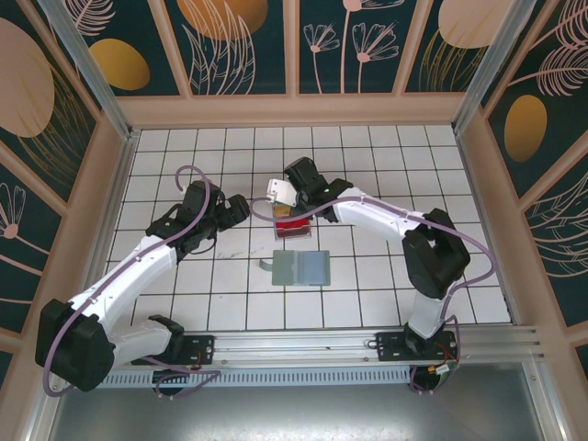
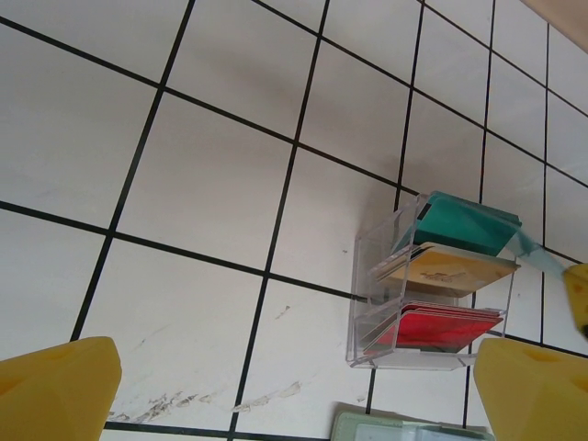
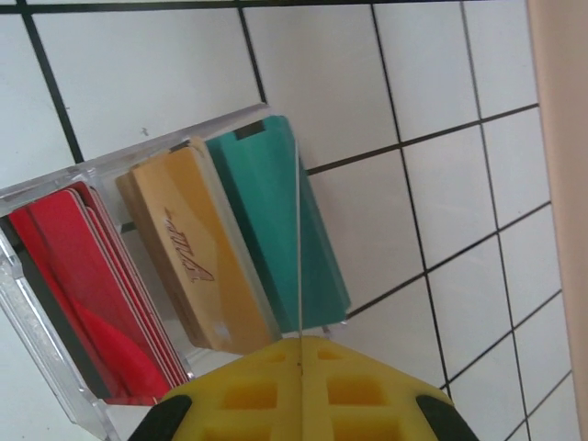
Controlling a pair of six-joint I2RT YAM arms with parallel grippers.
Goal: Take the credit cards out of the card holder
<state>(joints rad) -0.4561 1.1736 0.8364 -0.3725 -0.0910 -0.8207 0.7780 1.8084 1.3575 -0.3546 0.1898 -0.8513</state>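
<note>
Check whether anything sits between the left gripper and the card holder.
Nothing visible does. The open left gripper hovers over bare tile, and bare tile runs from it to the open card holder. The clear tray stands beside that path, with the right gripper over it, shut on a teal card.

The left arm [image 1: 138, 266] is stretched from its base at the near left, diagonally forward and to the right, with the wrist bent at the far end. The left gripper [image 2: 294, 395] is spread wide, and its yellow fingers [image 2: 57, 390] are seen at both lower corners of the left wrist view with nothing gripped. The right arm [image 1: 377, 216] is folded at a raised elbow and reached leftward. The right gripper [image 3: 300, 347] is closed tight on a thin teal card [image 3: 299, 230], seen edge-on.
</note>
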